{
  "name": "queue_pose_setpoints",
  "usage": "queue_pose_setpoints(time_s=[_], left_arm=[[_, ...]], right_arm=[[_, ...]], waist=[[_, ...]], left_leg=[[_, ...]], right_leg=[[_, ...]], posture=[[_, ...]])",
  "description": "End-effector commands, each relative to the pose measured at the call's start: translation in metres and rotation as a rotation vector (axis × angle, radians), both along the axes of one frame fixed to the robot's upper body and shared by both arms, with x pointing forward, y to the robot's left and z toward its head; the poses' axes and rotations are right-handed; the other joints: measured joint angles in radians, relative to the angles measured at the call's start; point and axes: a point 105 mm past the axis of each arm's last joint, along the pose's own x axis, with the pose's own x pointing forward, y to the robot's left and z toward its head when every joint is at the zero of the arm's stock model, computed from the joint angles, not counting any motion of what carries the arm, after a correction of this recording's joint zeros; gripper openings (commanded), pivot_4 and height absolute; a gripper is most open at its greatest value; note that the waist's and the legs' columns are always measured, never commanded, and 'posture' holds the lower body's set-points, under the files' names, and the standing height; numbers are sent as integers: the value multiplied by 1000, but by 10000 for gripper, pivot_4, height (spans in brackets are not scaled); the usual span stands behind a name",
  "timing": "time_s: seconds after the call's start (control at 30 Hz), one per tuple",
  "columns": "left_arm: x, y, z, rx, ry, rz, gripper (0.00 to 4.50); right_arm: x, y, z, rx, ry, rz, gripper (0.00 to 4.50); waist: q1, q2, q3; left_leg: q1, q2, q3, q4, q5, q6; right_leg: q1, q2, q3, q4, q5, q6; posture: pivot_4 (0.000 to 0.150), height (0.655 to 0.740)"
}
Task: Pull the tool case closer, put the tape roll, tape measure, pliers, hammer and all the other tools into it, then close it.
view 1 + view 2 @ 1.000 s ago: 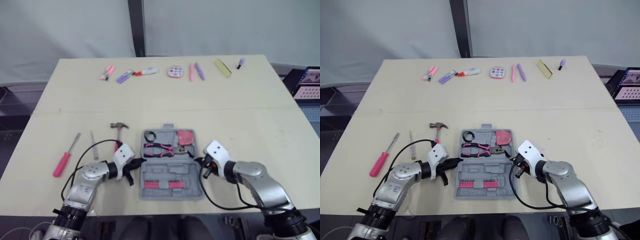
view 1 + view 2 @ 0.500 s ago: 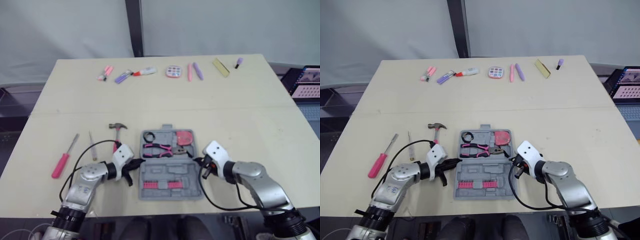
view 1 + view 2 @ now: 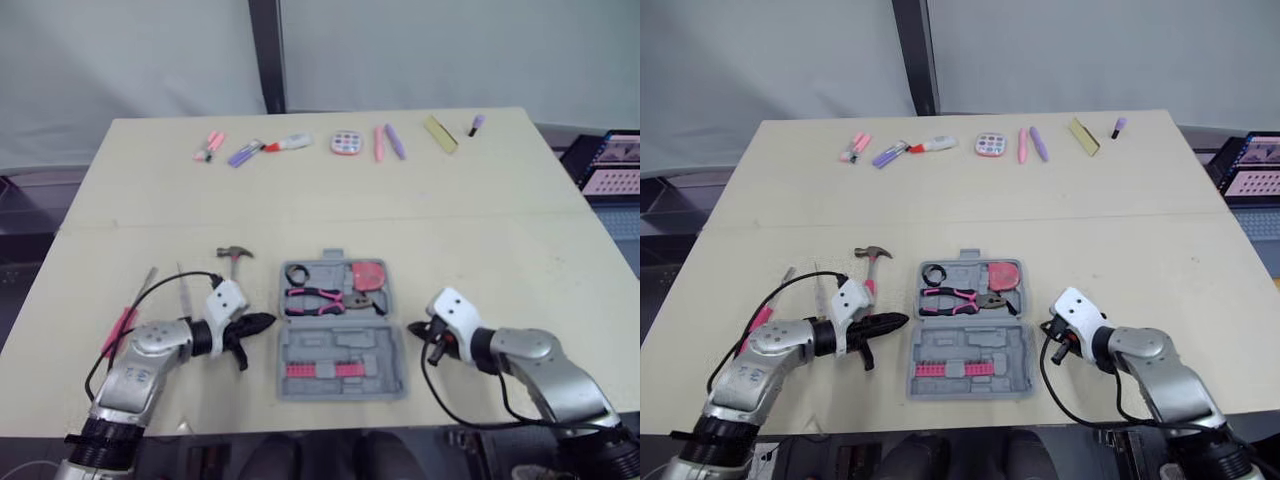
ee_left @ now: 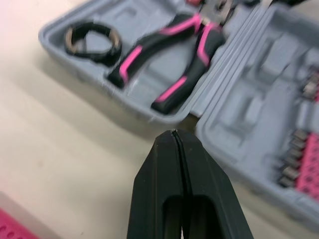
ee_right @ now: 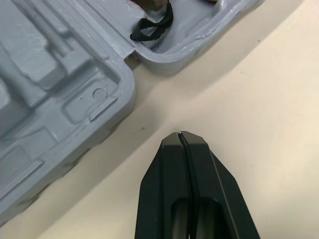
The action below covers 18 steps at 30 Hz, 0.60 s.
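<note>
While pliers (image 3: 955, 298) and tape roll (image 3: 936, 273) lie in the open tool case (image 3: 940, 372), the hammer (image 3: 872, 262) waits outside; left gripper (image 4: 173, 132) and right gripper (image 5: 180, 134) pinched together, empty.

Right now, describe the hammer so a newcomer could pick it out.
On the beige table, find the open grey tool case near the front edge. Left of its far half lies the hammer: a metal head set crosswise on a pink handle, unlike the straight screwdrivers further left.
</note>
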Motion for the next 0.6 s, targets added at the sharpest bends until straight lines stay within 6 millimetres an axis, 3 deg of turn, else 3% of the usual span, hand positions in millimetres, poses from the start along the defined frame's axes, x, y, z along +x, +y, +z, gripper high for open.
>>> queue_pose_setpoints(time_s=[0.03, 0.13, 0.27, 0.5, 0.57, 0.6], left_arm=[[-15, 8, 31, -87, -76, -15, 250], [-36, 23, 43, -118, -109, -8, 250], [-64, 48, 40, -78, -127, 26, 250], [-95, 80, 33, -28, -140, 152, 250], [-98, 82, 31, -23, -150, 179, 5402], [-100, 81, 30, -31, -148, 186, 7549]], right_arm=[[-11, 3, 27, 82, -9, 53, 196], [-25, -3, 35, 140, 48, 55, 196], [-36, -11, 36, 183, 65, 70, 196], [-63, -15, 35, 238, 7, 107, 196], [-71, -15, 31, 237, 33, 130, 0], [-72, -17, 29, 229, 42, 121, 2470]], waist=[[0, 0, 0], [-3, 0, 0], [1, 0, 0], [24, 0, 0], [27, 0, 0], [28, 0, 0]], left_leg=[[0, 0, 0, 0, 0, 0], [0, 1, 1, -3, 0, 0], [0, 1, 1, -3, 0, 0], [1, 1, 1, -3, 0, 0], [3, 1, 0, -3, 0, 0], [3, 1, 0, -2, 0, 0]], right_leg=[[0, 0, 0, -1, 0, 0], [2, 1, 0, -5, 0, 0], [2, 0, 0, -10, 0, 0], [10, 0, 0, -23, 0, 0], [13, 0, -1, -25, 0, 0], [14, 0, -1, -25, 0, 0]], posture=[[1500, 7400], [1500, 7400], [1500, 7400], [1500, 7400], [1500, 7400], [1500, 7400]])
